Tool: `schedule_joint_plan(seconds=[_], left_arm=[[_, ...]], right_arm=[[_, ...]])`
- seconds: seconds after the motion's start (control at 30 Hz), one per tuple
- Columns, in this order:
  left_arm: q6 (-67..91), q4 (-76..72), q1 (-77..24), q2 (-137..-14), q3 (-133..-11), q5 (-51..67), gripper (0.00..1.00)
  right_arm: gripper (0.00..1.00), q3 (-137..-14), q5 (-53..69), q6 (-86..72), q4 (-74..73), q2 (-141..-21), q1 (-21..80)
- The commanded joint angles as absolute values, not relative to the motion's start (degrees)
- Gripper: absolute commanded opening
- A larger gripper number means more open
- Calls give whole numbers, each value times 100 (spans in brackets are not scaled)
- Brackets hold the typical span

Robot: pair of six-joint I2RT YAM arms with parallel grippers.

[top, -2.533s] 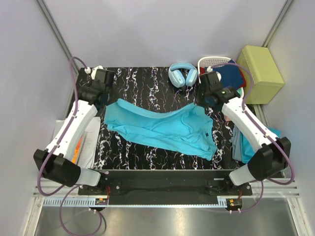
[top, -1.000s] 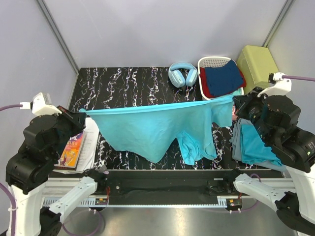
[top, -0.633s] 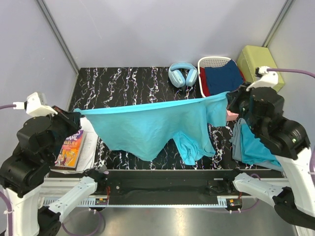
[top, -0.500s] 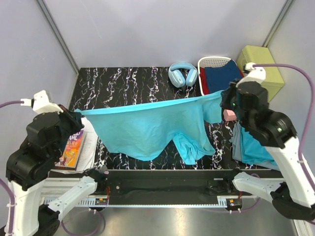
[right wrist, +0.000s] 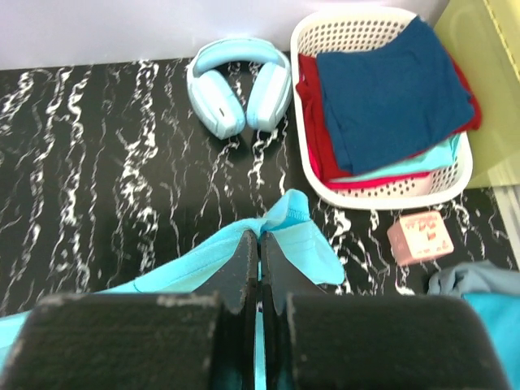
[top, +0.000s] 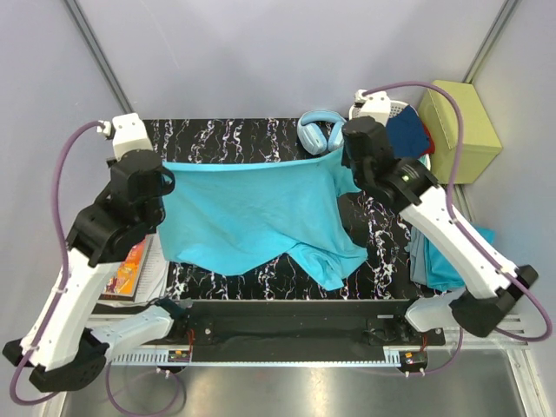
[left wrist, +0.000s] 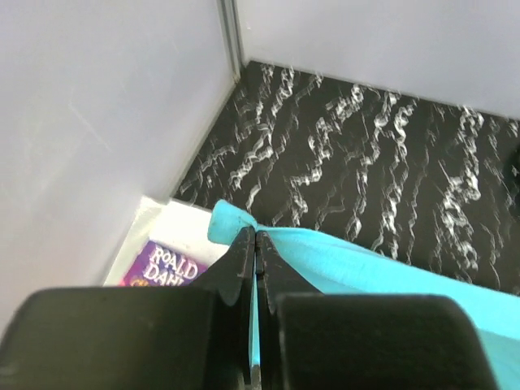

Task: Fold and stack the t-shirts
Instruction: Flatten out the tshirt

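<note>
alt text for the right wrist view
The right gripper pinches a bunched edge of a turquoise t-shirt above a black marbled table. Beyond lie pale blue headphones, a white basket of folded clothes and a pink cube.

Both arms up, elbows bent. L gripper [left wrist: 253, 237] at far-left corner of the t-shirt [top: 252, 208], jaws pinched flat on the hem. R gripper [right wrist: 260, 237] at far-right corner, jaws clamped on cloth too. Both wrists tilted fwd and down.

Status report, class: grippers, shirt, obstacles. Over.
Left gripper shut on shirt. Right gripper shut on shirt. Shirt stretched between them, rest hanging. Headphones just beyond right gripper.
</note>
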State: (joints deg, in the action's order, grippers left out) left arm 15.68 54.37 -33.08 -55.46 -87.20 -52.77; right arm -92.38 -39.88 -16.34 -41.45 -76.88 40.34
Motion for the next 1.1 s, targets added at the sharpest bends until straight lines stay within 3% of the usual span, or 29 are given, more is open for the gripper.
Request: schedule_joint_plan(seconds=[0.0,0.53,1.07], left_arm=[[581,3598,-3322,-5800,-8649,-6012,0],[1344,3806,-2470,-7935,-9518,-5335,0],[1872,3850,-1425,-10010,-10792,-4711,0]], right_arm=[[0,-9816,-4588,-1283,-3551,-8155,3938],[0,-10941,-3963,-1855,-3709,-10131,3067],[0,-13929,-3472,-1837,-4315,-12584,2716]])
